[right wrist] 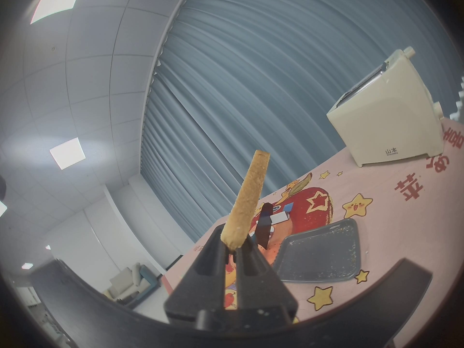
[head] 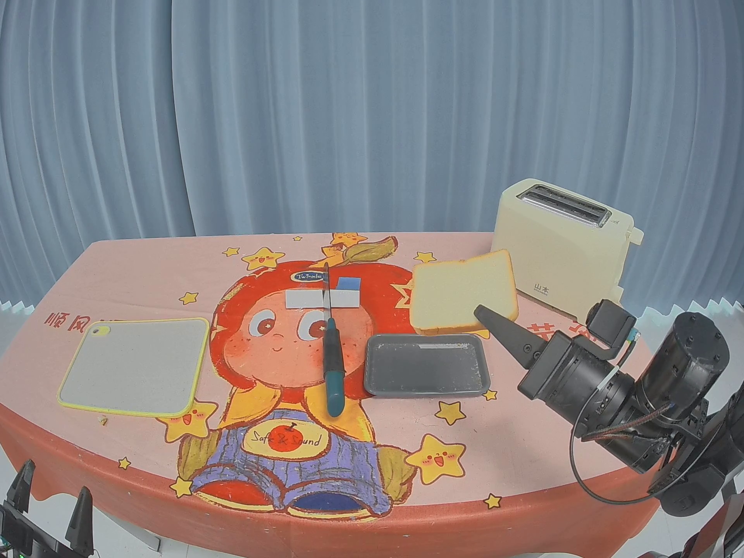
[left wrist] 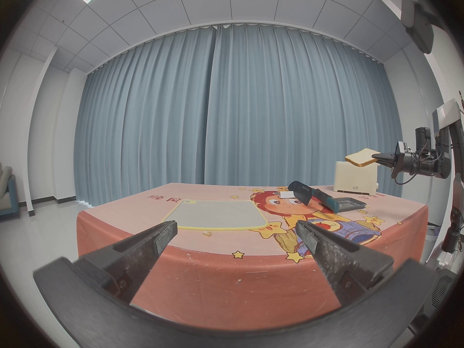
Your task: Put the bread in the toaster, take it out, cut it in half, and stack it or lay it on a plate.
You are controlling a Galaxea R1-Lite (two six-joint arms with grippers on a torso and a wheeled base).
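Note:
A slice of bread (head: 462, 294) hangs in the air above the table, pinched at its near edge by my right gripper (head: 488, 318), which is shut on it. The right wrist view shows the bread (right wrist: 249, 196) edge-on between the fingers (right wrist: 251, 262). The cream toaster (head: 561, 243) stands at the back right with its slot up, just right of the bread. A grey tray (head: 427, 364) lies below the bread. A knife with a teal handle (head: 333, 366) lies mid-table. My left gripper (left wrist: 232, 247) is open, off the table's front left edge.
A grey cutting board with a yellow rim (head: 136, 366) lies at the left of the table. White and blue tags (head: 325, 296) sit under the knife blade. The tablecloth (head: 504, 451) in front of the tray is bare.

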